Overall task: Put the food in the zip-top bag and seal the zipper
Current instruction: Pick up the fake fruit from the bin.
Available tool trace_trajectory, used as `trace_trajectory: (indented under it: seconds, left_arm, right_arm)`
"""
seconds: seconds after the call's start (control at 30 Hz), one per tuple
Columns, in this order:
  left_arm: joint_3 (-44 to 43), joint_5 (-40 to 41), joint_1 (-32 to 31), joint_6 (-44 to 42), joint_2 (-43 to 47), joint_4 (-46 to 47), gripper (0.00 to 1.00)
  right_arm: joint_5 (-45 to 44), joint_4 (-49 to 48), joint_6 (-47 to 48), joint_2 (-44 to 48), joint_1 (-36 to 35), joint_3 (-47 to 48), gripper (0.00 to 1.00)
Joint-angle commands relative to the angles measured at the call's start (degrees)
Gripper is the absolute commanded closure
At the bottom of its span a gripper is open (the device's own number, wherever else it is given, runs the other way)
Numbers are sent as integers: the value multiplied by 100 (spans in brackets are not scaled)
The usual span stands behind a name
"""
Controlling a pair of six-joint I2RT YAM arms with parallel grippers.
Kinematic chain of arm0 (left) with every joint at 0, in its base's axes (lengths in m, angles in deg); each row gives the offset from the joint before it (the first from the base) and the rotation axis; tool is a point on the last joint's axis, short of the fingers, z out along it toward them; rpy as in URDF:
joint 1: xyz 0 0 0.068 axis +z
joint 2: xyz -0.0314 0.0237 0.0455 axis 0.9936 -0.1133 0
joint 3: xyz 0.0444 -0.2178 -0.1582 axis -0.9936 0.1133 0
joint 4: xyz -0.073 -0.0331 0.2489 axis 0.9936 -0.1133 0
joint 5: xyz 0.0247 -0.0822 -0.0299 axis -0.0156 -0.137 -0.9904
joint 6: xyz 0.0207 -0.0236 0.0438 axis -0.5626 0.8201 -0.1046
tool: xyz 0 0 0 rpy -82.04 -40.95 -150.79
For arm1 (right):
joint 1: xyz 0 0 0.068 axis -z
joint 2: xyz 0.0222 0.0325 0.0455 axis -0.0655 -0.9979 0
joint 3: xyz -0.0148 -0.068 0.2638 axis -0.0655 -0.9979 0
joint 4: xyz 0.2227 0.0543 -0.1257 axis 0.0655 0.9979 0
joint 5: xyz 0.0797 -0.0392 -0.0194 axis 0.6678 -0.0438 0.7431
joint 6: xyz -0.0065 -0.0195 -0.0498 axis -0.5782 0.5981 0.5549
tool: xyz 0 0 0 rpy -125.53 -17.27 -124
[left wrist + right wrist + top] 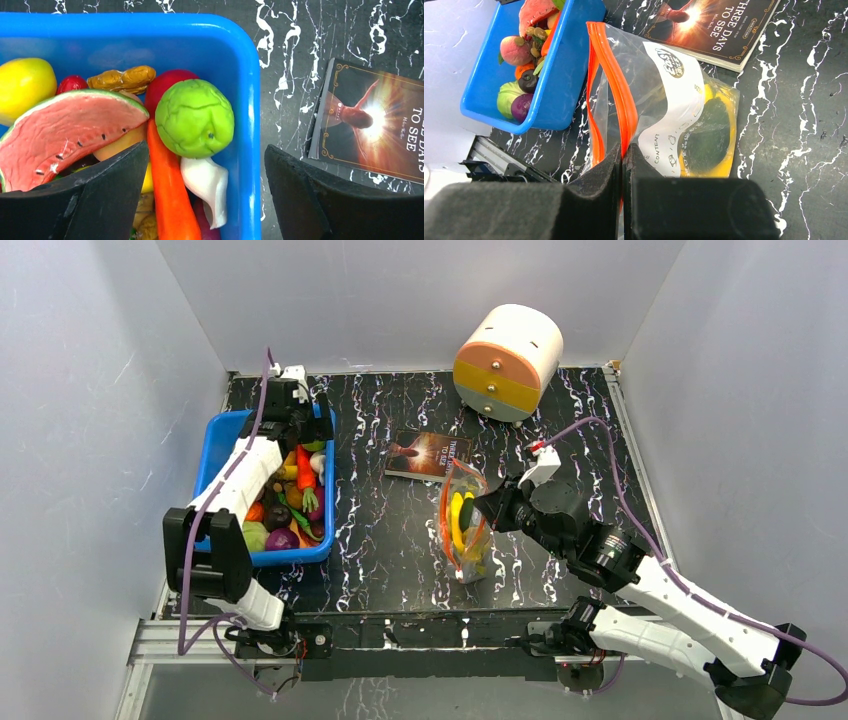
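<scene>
The clear zip-top bag (464, 522) stands mid-table with its orange zipper (614, 90) strips parted at the mouth. A yellow piece and a dark green piece (706, 137) lie inside it. My right gripper (624, 150) is shut on one orange zipper strip and holds the bag's mouth up; it also shows in the top view (487, 508). My left gripper (205, 200) is open above the far right end of the blue bin (325, 495), over a green cabbage (195, 117), an orange carrot (170, 195) and a white garlic piece (207, 187). A watermelon slice (65, 132) lies to the left.
A paperback book (428, 455) lies flat just behind the bag. A cream, orange and yellow cylinder (507, 362) rests at the back. The blue bin holds several more toy foods. White walls close in the table on three sides.
</scene>
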Motion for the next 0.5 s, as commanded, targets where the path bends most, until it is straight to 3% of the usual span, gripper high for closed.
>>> trace_trajectory:
  seconds: [0.0,0.23,0.47]
  left_arm:
    - [-454,61,133,-186,-145,169,17]
    - [-477,-189,330,-119,-358,278,26]
    - [-426,-442,396,-161,-592,477,27]
  right_arm:
    - [11,-411,-61,32,18,201,100]
    - [38,-499,-133,58,14,79,100]
    - [147,-511,-62,-131,14,214,100]
